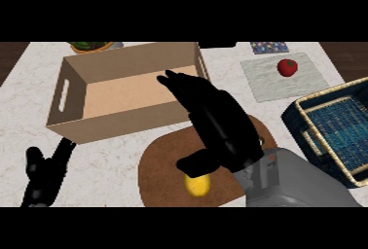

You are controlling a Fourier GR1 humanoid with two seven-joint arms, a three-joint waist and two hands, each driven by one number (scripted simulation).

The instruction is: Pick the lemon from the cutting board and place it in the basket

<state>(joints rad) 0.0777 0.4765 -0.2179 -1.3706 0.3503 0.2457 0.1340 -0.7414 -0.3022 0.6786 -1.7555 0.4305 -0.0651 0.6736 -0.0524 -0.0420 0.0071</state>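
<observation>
A yellow lemon (197,185) lies on the brown oval cutting board (159,165) near the view's lower middle. My right hand (215,121) hovers over the board with fingers straight and open, stretching toward the cardboard box; its thumb partly covers the lemon's top. The dark blue woven basket (338,126) with a tan rim stands at the right edge. At the lower left my left hand (45,172) rests open, fingers up.
A large open cardboard box (122,92) stands behind the board. A red fruit (287,67) lies on a grey mat (284,78) at the back right. A bowl of greens (91,46) and a patterned square (269,47) sit along the far edge.
</observation>
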